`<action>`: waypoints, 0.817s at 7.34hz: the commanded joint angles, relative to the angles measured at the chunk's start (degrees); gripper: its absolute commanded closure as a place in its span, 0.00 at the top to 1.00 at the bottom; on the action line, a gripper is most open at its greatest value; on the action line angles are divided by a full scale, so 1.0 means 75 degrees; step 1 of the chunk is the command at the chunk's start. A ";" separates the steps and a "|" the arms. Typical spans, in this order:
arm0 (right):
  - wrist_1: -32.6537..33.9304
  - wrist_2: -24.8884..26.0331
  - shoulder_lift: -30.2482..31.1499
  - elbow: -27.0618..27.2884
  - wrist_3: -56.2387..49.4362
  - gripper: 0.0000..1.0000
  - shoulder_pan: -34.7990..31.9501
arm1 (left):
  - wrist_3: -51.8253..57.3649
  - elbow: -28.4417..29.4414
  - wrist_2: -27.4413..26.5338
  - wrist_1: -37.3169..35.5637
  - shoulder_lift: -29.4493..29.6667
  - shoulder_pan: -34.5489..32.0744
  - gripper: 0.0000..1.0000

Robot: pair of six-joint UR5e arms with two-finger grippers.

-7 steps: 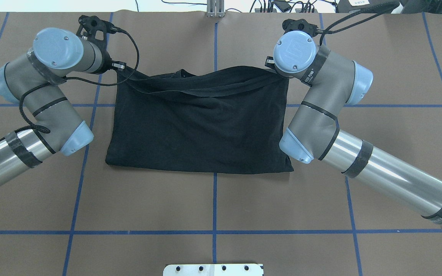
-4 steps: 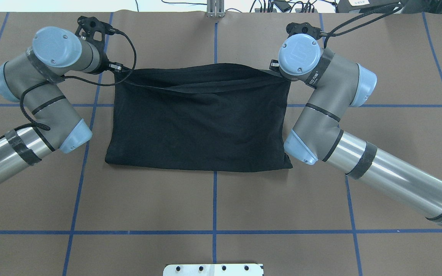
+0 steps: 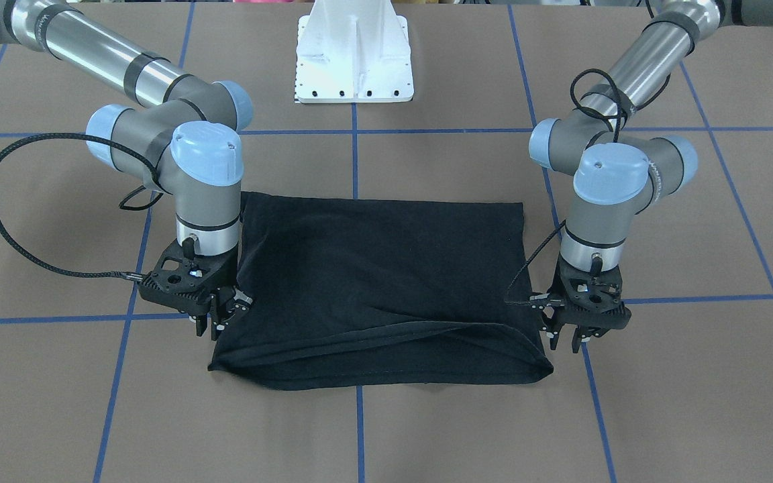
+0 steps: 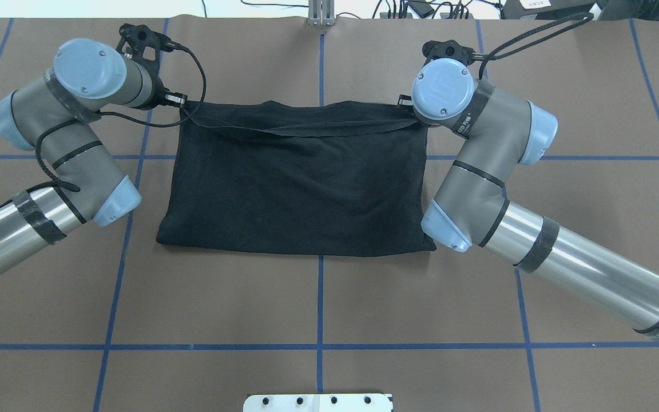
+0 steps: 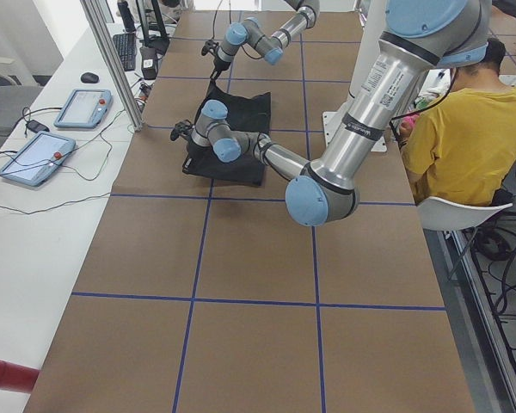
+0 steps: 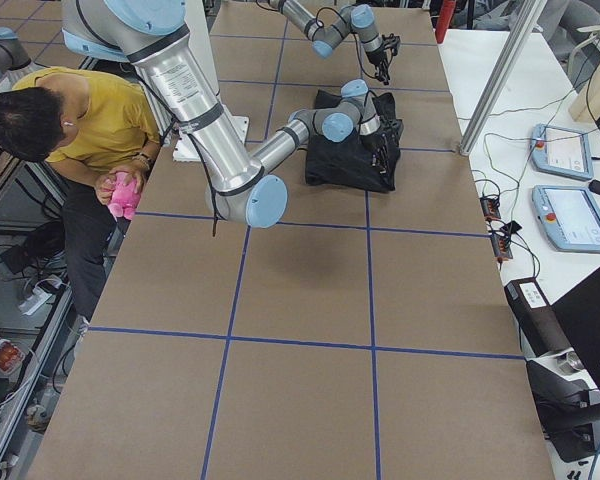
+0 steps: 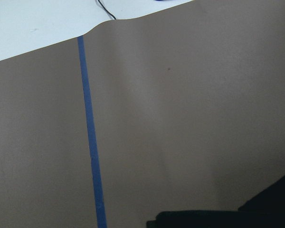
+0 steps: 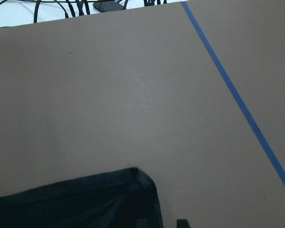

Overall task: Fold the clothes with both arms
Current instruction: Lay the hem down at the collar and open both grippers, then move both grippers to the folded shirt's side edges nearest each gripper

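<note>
The black T-shirt [image 3: 373,282] lies folded in a flat rectangle at mid-table [image 4: 295,189], and no print shows. Its top layer's hem sags across the edge farthest from the robot. My left gripper [image 3: 564,345] hovers just over one far corner, its fingers apart with nothing between them. My right gripper [image 3: 209,330] stands at the other far corner, fingers also apart, above the cloth's edge. From overhead, the left arm's wrist [image 4: 83,74] and the right arm's wrist [image 4: 444,91] partly hide both grippers. The right wrist view shows the shirt's corner [image 8: 71,199] on the table.
The white mount base [image 3: 353,54] stands behind the shirt on the robot's side. A person in a yellow top [image 5: 456,129] sits beside the table near the base. Control tablets [image 6: 570,215] and cables lie on the white bench past the far edge.
The shirt's far edge, stretched and lifted between the two wrists earlier, has come down and lies flatter. Both wrists shifted slightly with it.
</note>
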State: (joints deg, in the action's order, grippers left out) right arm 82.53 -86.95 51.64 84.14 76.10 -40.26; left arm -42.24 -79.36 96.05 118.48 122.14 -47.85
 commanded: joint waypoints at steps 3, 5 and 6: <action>-0.0012 -0.1027 0.0423 0.0777 -0.1028 1.00 -0.0187 | 0.0676 -0.1363 0.1030 0.0245 -0.0892 -0.0113 1.00; -0.0059 -0.1295 0.1418 0.1982 -0.1381 1.00 -0.0106 | -0.0046 -0.2714 0.1534 0.0269 -0.2007 -0.0019 1.00; -0.0059 -0.1297 0.1748 0.2440 -0.1381 1.00 0.0046 | -0.0503 -0.3171 0.1513 0.0547 -0.2452 0.0445 1.00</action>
State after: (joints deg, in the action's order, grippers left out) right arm 82.17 -96.06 61.03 97.59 66.20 -40.96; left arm -41.99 -98.17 106.63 120.93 108.24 -47.33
